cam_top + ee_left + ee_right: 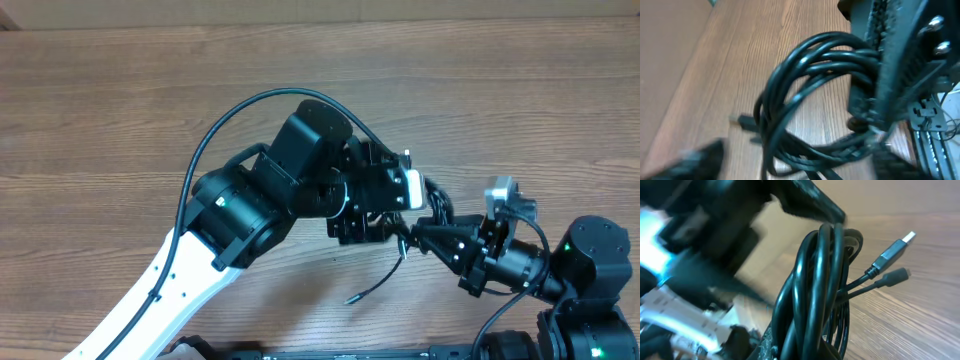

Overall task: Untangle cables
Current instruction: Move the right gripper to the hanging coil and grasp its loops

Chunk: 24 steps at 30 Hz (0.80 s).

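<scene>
The cables are a coiled bundle of thin black cords [408, 238] held between my two grippers above the table. One loose strand [375, 285] hangs down to a plug end in the air above the wood. My right gripper [425, 235] is shut on the coil; in the right wrist view the cords [815, 280] rise out of its jaws [810, 350], with a USB plug [897, 244] and a smaller plug [896, 274] sticking out. My left gripper [388, 212] is beside the bundle. In the left wrist view its fingers [795, 167] stand wide apart, with strands of the coil [790, 95] crossing between them.
The wooden table [120, 120] stretches left and back. A thick black arm wire [215, 130] arcs over my left arm. The right arm's base [590, 260] stands at the right front edge. The right gripper's padded finger [890, 75] fills the right of the left wrist view.
</scene>
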Available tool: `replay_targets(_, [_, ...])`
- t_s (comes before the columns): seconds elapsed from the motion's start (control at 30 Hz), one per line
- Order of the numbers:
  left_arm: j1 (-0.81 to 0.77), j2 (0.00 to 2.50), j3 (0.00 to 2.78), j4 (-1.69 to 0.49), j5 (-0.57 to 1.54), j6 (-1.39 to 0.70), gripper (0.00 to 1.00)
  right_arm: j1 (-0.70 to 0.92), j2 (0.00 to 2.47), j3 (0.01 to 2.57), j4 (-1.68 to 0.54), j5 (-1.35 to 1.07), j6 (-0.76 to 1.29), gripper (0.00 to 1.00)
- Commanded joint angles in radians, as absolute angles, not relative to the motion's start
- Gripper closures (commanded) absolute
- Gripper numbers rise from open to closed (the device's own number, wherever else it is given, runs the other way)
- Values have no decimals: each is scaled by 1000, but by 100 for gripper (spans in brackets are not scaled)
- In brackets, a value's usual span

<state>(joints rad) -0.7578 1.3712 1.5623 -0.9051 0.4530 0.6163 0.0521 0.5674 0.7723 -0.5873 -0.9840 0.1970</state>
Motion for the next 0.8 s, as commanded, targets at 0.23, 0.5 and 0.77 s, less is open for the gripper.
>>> replay_targets(0.23, [-760,1381,1585,-911,465,171,0,51,563,800,-642,-539,597,96])
replay_targets(0.5, [-760,1453,1585,-900,482,-420,0,51,563,800,-587,-455,685,96])
replay_targets(0.77, [-761,1518,1585,-850,670,-599,27,51,563,800,-589,-417,685,96])
